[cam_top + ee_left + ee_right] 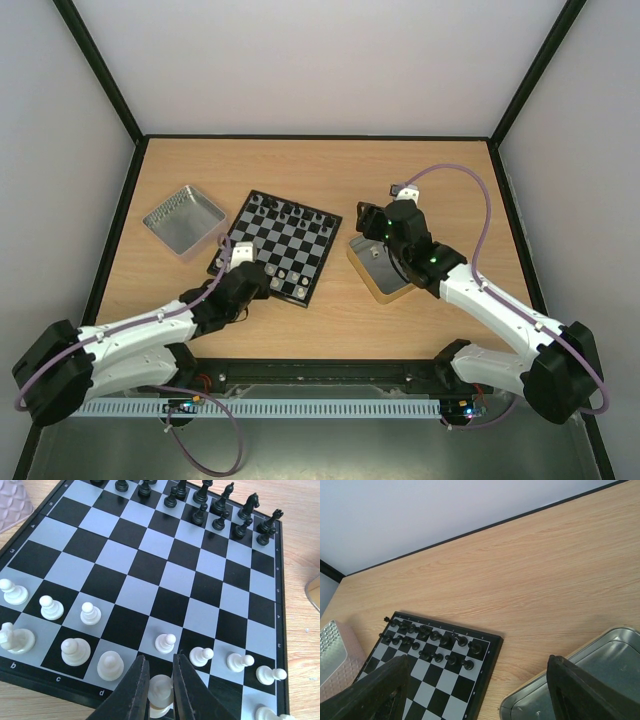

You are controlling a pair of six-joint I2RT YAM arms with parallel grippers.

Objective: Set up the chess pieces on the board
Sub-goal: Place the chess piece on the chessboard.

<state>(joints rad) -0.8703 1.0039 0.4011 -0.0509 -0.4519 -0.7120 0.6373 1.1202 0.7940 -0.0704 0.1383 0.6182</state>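
Wooden table (330, 170), board (165, 575) edge: left gripper (160, 667) clamps white piece (161, 692); right gripper (479, 664) gapes empty.

Looks like a robotics lab cell to me: light wooden bench (330, 330) boxed in by plain white panel walls (300, 60) on black frame struts (100, 70), with my white-and-black left arm (130, 345) and right arm (500, 310) bolted to a black front rail (320, 375).

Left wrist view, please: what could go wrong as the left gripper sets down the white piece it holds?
1. The left gripper, shut on a white piece, sits between a white back-row piece and a white pawn; opening the jaws may knock either over.
2. The held piece hangs by the near edge of the board, so it might land on the border and tip.
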